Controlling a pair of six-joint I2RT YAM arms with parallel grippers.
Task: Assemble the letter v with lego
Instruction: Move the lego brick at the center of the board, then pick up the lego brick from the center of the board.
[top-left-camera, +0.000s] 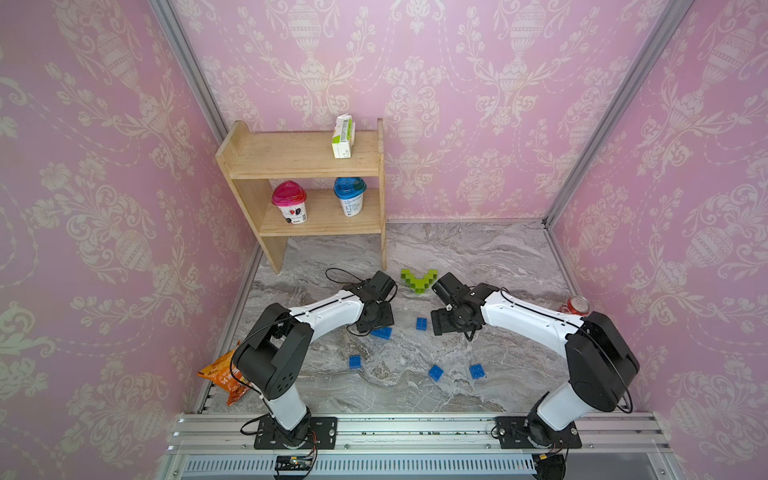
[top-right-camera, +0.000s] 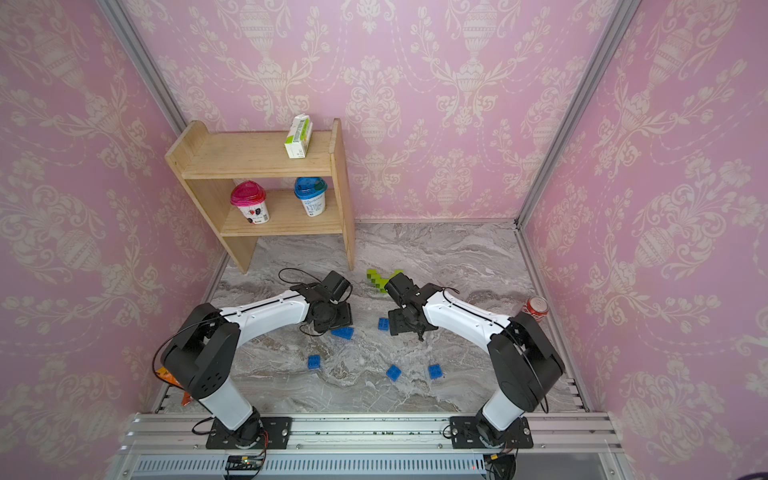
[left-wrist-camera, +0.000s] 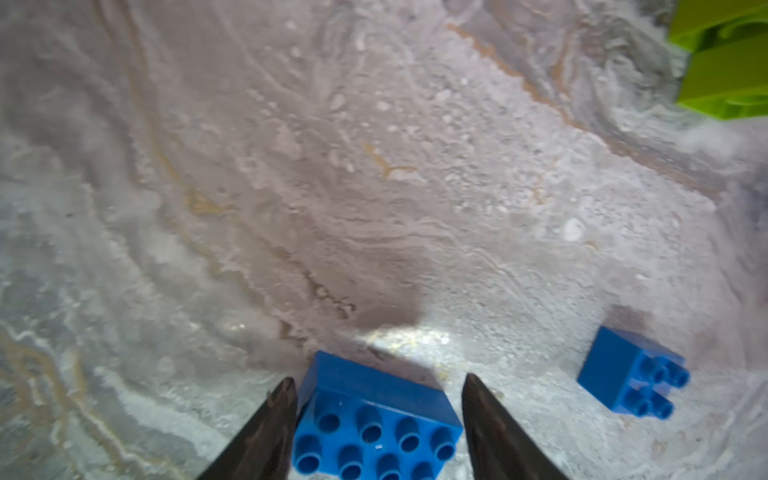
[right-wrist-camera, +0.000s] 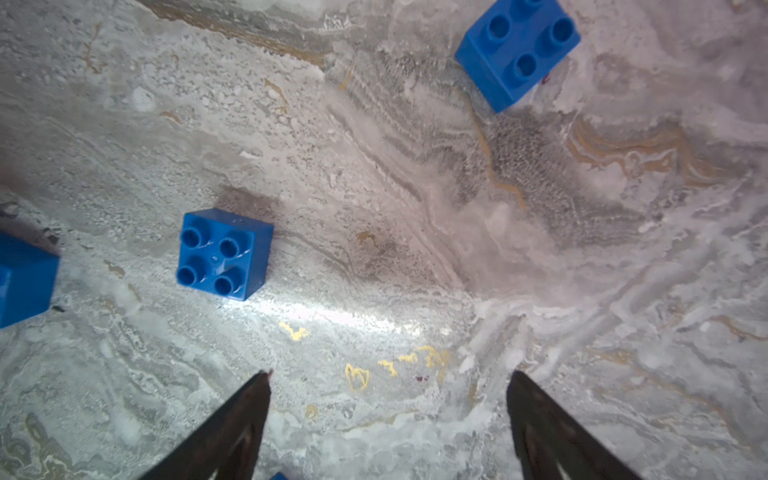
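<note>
Both top views: I see the lime-green lego V (top-left-camera: 419, 280) lying toward 12 o'clock on the table (top-left-camera: 498, 257). The shelf (top-left-camera: 305, 168) carries a carton (top-left-camera: 343, 139) and two cups (top-left-camera: 289, 202).

Left wrist: the left gripper (left-wrist-camera: 378, 378) has its jaws astride a long blue brick (left-wrist-camera: 374, 419), one finger (left-wrist-camera: 274, 415) touching. Clamped or not, I cannot tell.

Right wrist: the right gripper (right-wrist-camera: 389, 374) has its jaws wide apart, holding nothing.

A robot lab booth: pink wallpaper panels (top-left-camera: 498, 104), aluminium rails (top-left-camera: 415, 432).
</note>
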